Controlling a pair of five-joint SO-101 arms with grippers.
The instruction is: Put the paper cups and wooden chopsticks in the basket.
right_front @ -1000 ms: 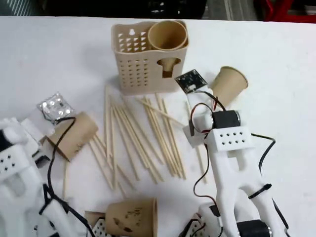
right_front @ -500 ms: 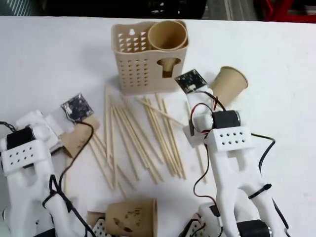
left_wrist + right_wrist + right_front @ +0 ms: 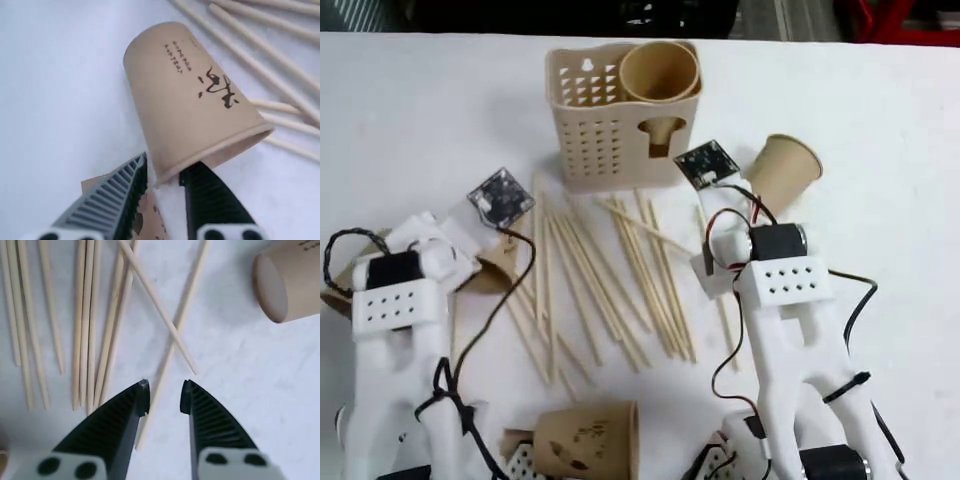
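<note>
Basket point(image 3: 610, 120) stood at far middle of table point(image 3: 420, 100), upright cup point(image 3: 660, 70) inside its right compartment. Chopsticks point(image 3: 610, 280) lay scattered on the table in front of the basket, between the two arms. Side cup point(image 3: 783, 168) lay tipped over right of the basket, just beyond the right arm. Near cup point(image 3: 588, 440) lay on its side at the near edge, in front of the chopsticks. Held cup point(image 3: 190, 100) lay at the pile's left edge, rim between the left gripper point(image 3: 162, 167) fingers. Right gripper point(image 3: 164, 390) hung above the pile's right edge, one chopstick under its gap.
</note>
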